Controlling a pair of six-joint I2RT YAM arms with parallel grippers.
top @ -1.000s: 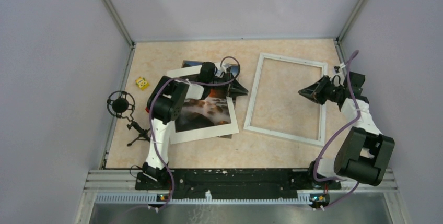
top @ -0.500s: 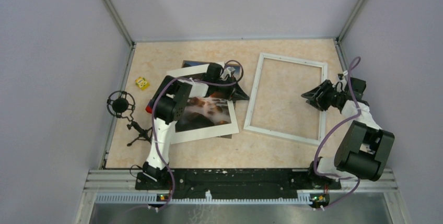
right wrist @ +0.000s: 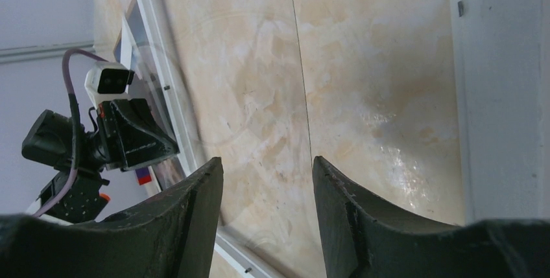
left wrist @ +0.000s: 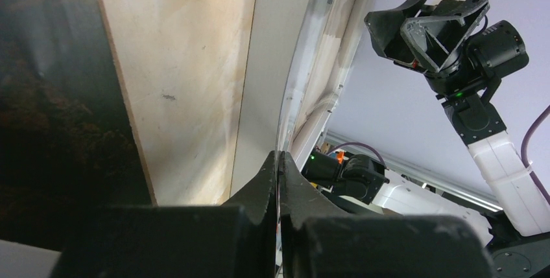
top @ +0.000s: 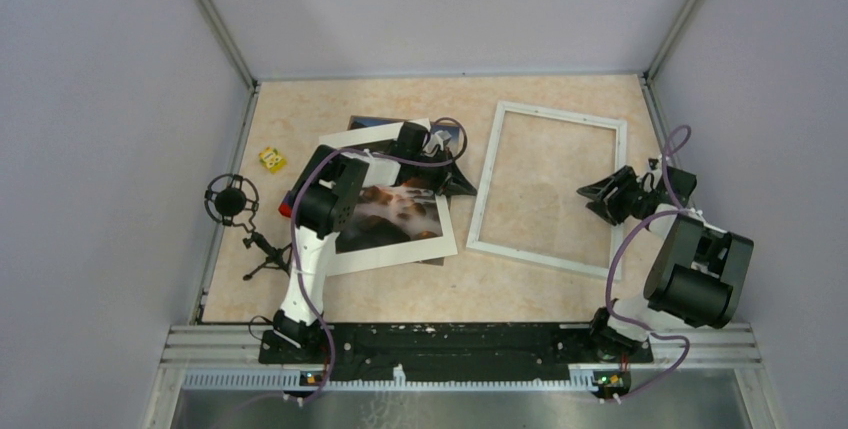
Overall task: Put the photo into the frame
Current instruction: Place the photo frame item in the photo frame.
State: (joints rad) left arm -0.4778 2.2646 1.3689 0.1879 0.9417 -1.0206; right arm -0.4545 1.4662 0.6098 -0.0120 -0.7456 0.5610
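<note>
The white frame [top: 490,174] lies flat right of centre; its bars also show in the right wrist view [right wrist: 499,96]. The photo [top: 392,214], a dark print, lies to its left under a white mat [top: 400,249], showing through the window. My left gripper [top: 462,184] is at the frame's left bar. In the left wrist view it [left wrist: 280,158] is shut on the edge of a thin clear sheet [left wrist: 288,103]. My right gripper [top: 590,192] hangs open and empty over the frame's right part, its jaws wide apart above the table [right wrist: 266,161].
A small yellow object [top: 272,159] lies at the far left. A black microphone on a tripod [top: 232,199] stands by the left wall. Grey walls close in the table on three sides.
My right gripper has moved toward the near side and clearly lower along the frame's right bar. My left gripper has hardly moved.
</note>
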